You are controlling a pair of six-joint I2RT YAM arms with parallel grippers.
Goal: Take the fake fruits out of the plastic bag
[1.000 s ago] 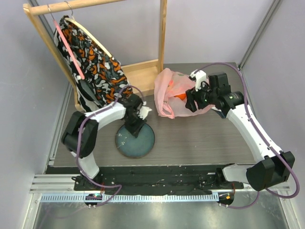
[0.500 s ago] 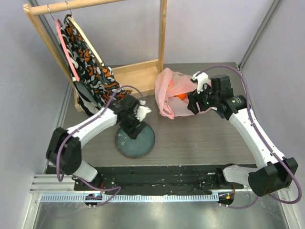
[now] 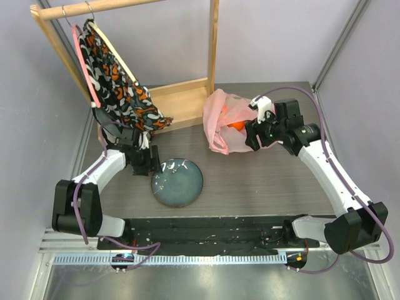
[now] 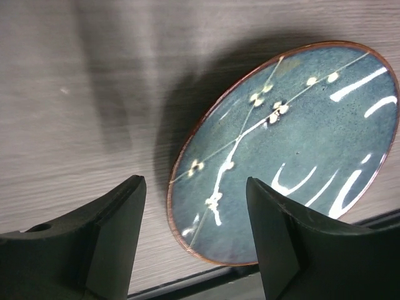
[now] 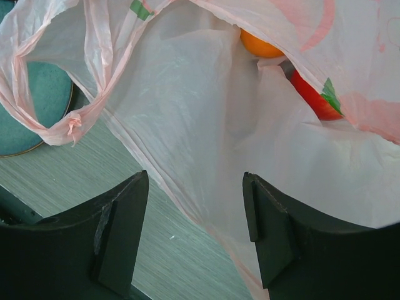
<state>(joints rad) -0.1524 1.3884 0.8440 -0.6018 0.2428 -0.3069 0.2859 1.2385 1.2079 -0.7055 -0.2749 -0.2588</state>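
The pink plastic bag [image 3: 226, 122] lies on the table at the back centre, and fills the right wrist view [image 5: 206, 106]. An orange fruit [image 3: 235, 125] shows at its mouth. In the right wrist view the orange [image 5: 259, 45] and a red fruit [image 5: 315, 97] sit inside, under the film. My right gripper [image 3: 252, 137] is open and empty, hovering at the bag's right side; its jaws [image 5: 195, 232] straddle the bag's lower edge. My left gripper [image 3: 148, 161] is open and empty, just left of the plate [image 3: 177, 181]. Other fruits are hidden.
The blue-green glazed plate [image 4: 294, 144] lies at the front centre. A wooden clothes rack [image 3: 187, 94] with a patterned cloth [image 3: 119, 87] on a hanger stands at the back left. Grey walls close in both sides.
My left arm has swung left, off the plate, and its gripper now sits beside the plate's left rim. The hanging cloth has swung back. My right gripper has barely moved.
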